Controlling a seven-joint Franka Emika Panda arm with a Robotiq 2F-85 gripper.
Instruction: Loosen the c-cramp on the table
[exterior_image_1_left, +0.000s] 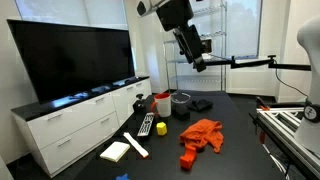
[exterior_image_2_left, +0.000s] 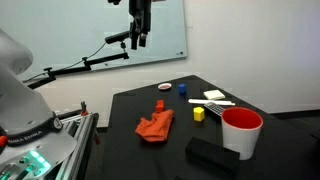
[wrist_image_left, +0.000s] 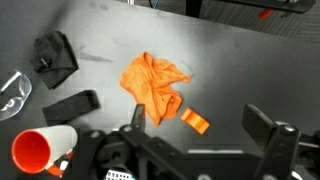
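Observation:
A small orange block-shaped object (wrist_image_left: 195, 122), possibly the clamp, lies on the black table next to a crumpled orange cloth (wrist_image_left: 155, 85). It shows in both exterior views (exterior_image_1_left: 186, 160) (exterior_image_2_left: 160, 104), as does the cloth (exterior_image_1_left: 203, 134) (exterior_image_2_left: 155, 125). No clear C-clamp shape is visible. My gripper (wrist_image_left: 200, 138) is open and empty. It hangs high above the table in both exterior views (exterior_image_1_left: 197, 58) (exterior_image_2_left: 140, 38), roughly over the cloth and the orange object.
On the table are a red cup (wrist_image_left: 40, 150) (exterior_image_2_left: 241, 132), a black box (wrist_image_left: 70, 103) (exterior_image_2_left: 210, 153), a yellow block (exterior_image_2_left: 199, 114), a remote (exterior_image_1_left: 147, 125), a white pad (exterior_image_1_left: 115, 151) and a grey container (exterior_image_1_left: 180, 104). A large TV (exterior_image_1_left: 75, 55) stands on a cabinet beside the table.

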